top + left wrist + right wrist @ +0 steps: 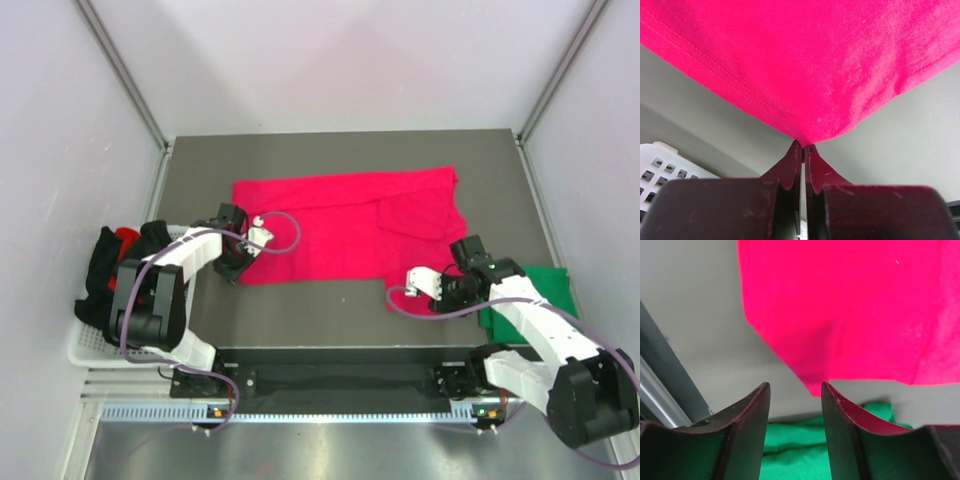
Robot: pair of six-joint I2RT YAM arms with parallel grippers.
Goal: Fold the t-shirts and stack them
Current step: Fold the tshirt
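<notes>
A crimson-pink t-shirt lies spread flat across the dark table. My left gripper is at its near-left corner. In the left wrist view the gripper is shut on that corner of the pink shirt. My right gripper is at the shirt's near-right corner. In the right wrist view it is open and empty, with the pink shirt's corner just beyond the fingertips. A green t-shirt lies at the table's right edge and shows under the right fingers. Black and red t-shirts lie bunched at the left.
A white perforated basket sits off the table's left edge, under the black and red cloth; its corner shows in the left wrist view. Pale walls and metal posts enclose the table on the left, right and far sides.
</notes>
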